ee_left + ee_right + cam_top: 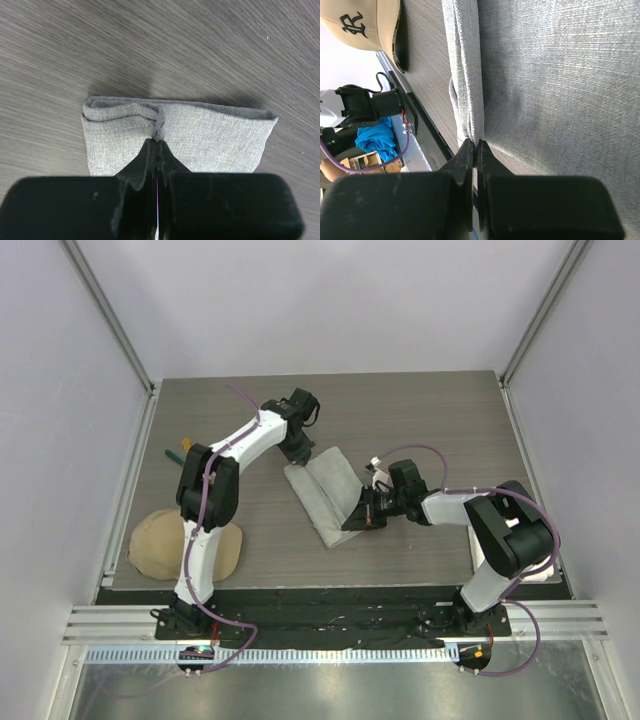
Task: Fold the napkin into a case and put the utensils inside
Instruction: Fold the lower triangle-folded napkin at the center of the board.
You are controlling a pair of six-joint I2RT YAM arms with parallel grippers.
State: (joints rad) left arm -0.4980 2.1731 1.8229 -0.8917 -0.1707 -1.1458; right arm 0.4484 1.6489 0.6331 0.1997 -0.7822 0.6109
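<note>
The light grey napkin (325,495) lies folded into a fairly wide rectangle mid-table, running from far left to near right. My left gripper (297,454) is at its far end, shut on a small bunched pinch of the cloth (159,131) near the layered edge of the napkin (210,142). At the near end, my right gripper (354,522) is shut on the folded edge of the napkin (470,100). Two utensils (178,450), one with an orange-yellow handle and one with a dark teal handle, lie at the table's left edge, partly hidden by the left arm.
A tan cap (185,545) with a black emblem rests at the near left corner and also shows as the cap (365,25) in the right wrist view. Metal frame rails border the table's left and right sides.
</note>
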